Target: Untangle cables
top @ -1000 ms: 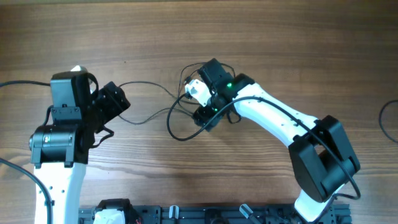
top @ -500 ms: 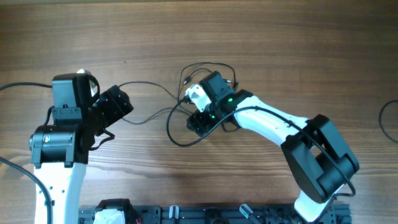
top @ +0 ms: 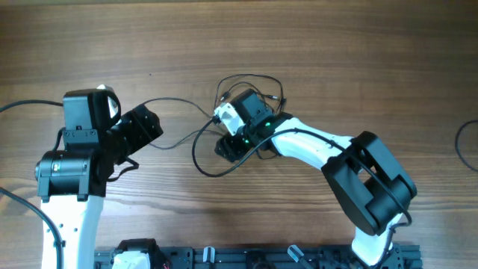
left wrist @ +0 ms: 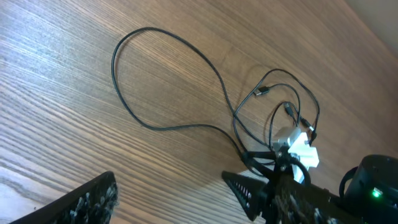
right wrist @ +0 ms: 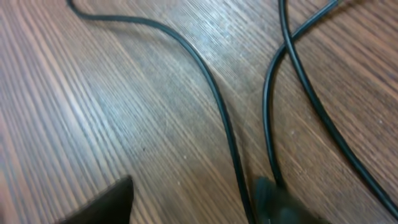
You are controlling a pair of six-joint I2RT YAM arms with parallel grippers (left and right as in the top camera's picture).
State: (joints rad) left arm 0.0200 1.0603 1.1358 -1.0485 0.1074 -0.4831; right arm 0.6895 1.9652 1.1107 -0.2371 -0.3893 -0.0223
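Observation:
The cables are thin black wires lying in loose loops on the wooden table. One long strand runs left toward my left arm, and a tangle with small plug ends sits behind my right wrist. In the left wrist view the big loop and plugs lie ahead of my left gripper, which is open and holds nothing. My right gripper is low over the table with its jaws apart. One cable strand passes between them, close to the right finger.
Thick black arm cables trail off at the left edge and the right edge. A black rail runs along the table's front edge. My right arm stretches across the middle of the table.
My right gripper has moved left and down onto the cable loop, and the right arm's own cable has shifted left. My left gripper has edged slightly to the right.

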